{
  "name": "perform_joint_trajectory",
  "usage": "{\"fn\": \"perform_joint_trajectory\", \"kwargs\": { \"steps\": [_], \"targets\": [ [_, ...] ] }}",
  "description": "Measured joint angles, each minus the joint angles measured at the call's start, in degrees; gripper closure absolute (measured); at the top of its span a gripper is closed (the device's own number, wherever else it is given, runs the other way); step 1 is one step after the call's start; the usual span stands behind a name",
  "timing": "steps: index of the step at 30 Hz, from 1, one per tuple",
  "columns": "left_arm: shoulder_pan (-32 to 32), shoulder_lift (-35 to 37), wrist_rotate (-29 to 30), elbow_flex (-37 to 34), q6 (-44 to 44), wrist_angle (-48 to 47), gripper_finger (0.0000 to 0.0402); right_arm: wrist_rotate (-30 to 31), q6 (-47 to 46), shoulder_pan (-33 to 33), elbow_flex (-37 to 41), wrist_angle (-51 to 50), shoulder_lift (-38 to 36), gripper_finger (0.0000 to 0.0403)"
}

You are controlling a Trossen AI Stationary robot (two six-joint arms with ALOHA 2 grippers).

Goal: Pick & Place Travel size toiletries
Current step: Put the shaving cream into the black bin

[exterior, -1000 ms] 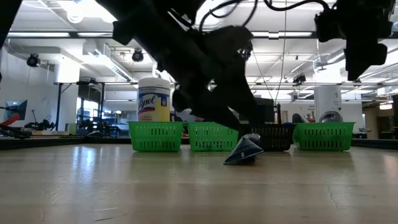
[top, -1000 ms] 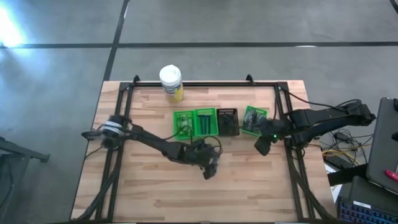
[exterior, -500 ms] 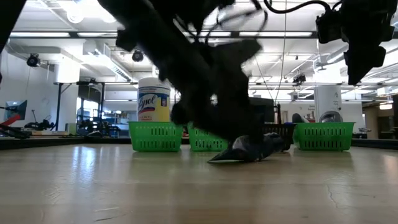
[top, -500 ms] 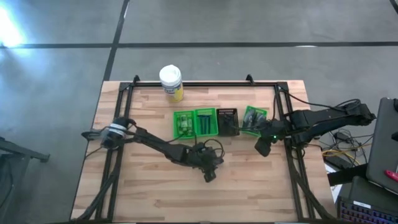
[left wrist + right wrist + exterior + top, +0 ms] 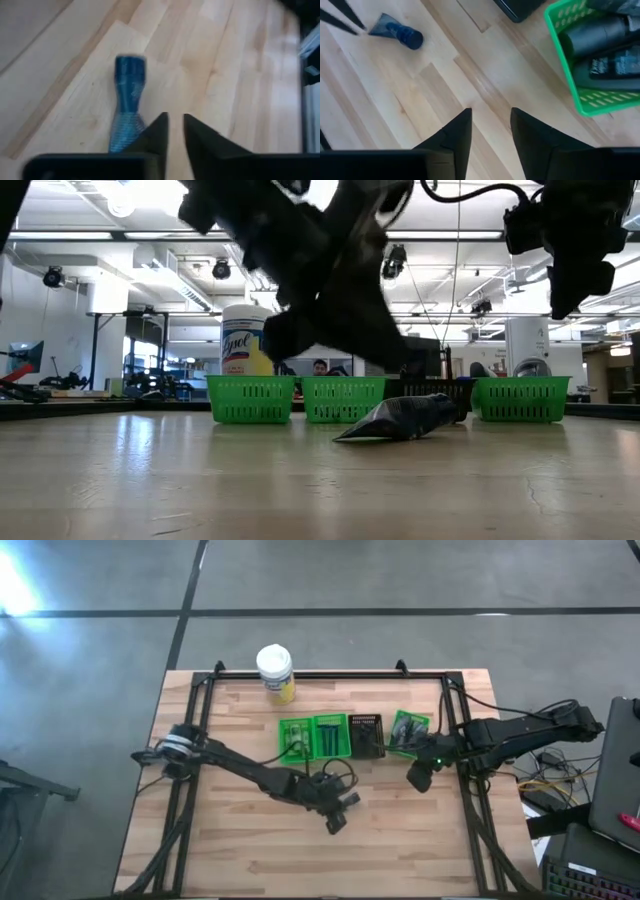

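A dark blue tube (image 5: 400, 420) of the travel size toiletries lies flat on the wood table, also in the left wrist view (image 5: 129, 87) and the right wrist view (image 5: 400, 33). My left gripper (image 5: 175, 120) hangs over the table's middle (image 5: 335, 818). Its fingers are almost together with nothing between them, right beside the tube's crimped end. My right gripper (image 5: 491, 120) stands open and empty above the table (image 5: 420, 778), just near of the rightmost green basket (image 5: 408, 732), in which dark tubes (image 5: 602, 47) lie. My left gripper's fingertips (image 5: 355, 22) stand right by the tube's flat crimped end (image 5: 374, 29), slanting down at it. Whether they touch it I cannot tell. The tube lies on its side on the table, its cap end pointing away from the fingers.
A row of small baskets crosses the table's far half: two green (image 5: 295, 738) (image 5: 331, 735), one black (image 5: 366, 735), then the rightmost green. A white-lidded yellow jar (image 5: 275, 670) stands at the far edge. Bare wood lies on the near side.
The tube, tipped up on one end under my left gripper a second ago, has fallen over and now lies flat on the table. My left gripper has turned at the wrist and risen a little above it.
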State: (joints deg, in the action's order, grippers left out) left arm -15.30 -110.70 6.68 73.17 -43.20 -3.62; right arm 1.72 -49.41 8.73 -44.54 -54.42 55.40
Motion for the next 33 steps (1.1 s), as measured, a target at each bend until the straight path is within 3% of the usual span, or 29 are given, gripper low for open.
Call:
{"fn": "perform_joint_trajectory", "kwargs": {
  "steps": [2,4,10,19,30,33],
  "targets": [
    [0.13,-0.15,0.69,-0.81,-0.25,1.07,0.038,-0.02,-0.11,0.0,0.09,0.92,0.0,0.0281],
    [0.43,-0.03,2.51,-1.45,-1.25,2.57,0.0393,0.0,-0.11,0.0,0.11,0.95,0.0,0.029],
    [1.63,-0.63,3.54,-3.05,-3.04,7.69,0.0393,0.02,-0.11,0.0,0.18,1.01,0.0,0.031],
    [1.58,-2.22,1.74,-3.32,-2.62,8.08,0.0393,0.42,0.07,-0.01,0.18,0.95,0.0,0.0325],
    [1.82,-4.48,0.03,-3.63,-2.45,9.05,0.0392,0.92,-0.97,-0.02,0.2,0.82,0.0,0.0296],
    [1.85,-4.48,-0.23,-3.98,-2.34,9.43,0.0392,-1.63,-0.77,-0.02,0.2,2.7,0.0,0.0287]
  ]
}}
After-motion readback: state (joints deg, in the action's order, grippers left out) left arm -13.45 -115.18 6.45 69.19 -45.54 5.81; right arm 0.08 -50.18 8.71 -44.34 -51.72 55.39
